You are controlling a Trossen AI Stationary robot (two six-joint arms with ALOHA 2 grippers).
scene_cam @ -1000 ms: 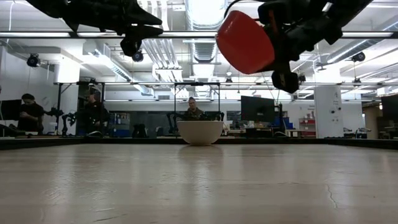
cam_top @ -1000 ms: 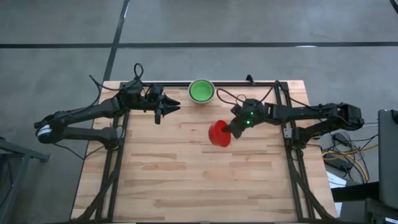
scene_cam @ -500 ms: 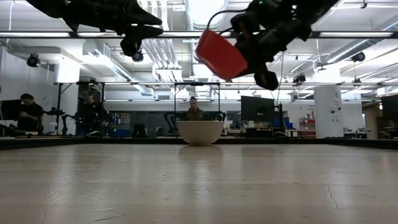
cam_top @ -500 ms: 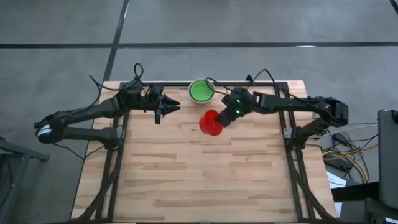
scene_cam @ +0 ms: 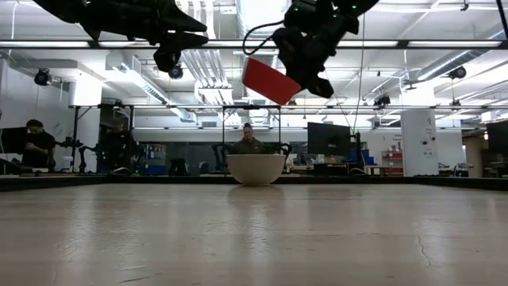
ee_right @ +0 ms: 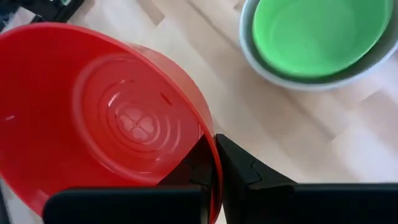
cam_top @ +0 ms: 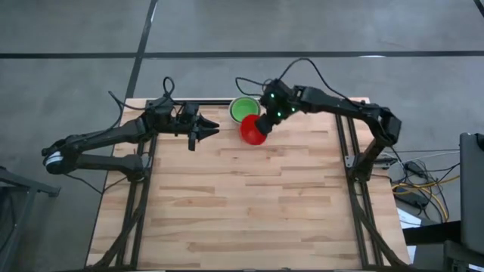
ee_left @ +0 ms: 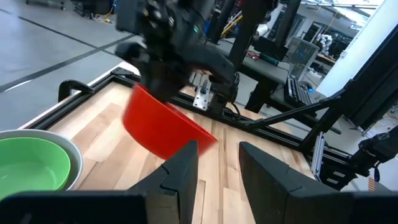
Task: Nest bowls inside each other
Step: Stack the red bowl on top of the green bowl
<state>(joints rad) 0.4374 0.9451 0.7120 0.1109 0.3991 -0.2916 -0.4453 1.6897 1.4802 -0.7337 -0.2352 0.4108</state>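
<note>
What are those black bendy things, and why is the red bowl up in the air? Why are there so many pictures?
Those are two robot arms, each ending in a two-finger pincher called a gripper. The pictures come from four cameras: one above the wooden table, one low at table height, and one on each arm's wrist. The right gripper is pinching the rim of the red bowl, holding it tilted above the table, close to the stack. That stack is a green bowl sitting inside a white bowl at the table's far edge. The left gripper waits nearby, empty. The people in the background are in the room behind.
</note>
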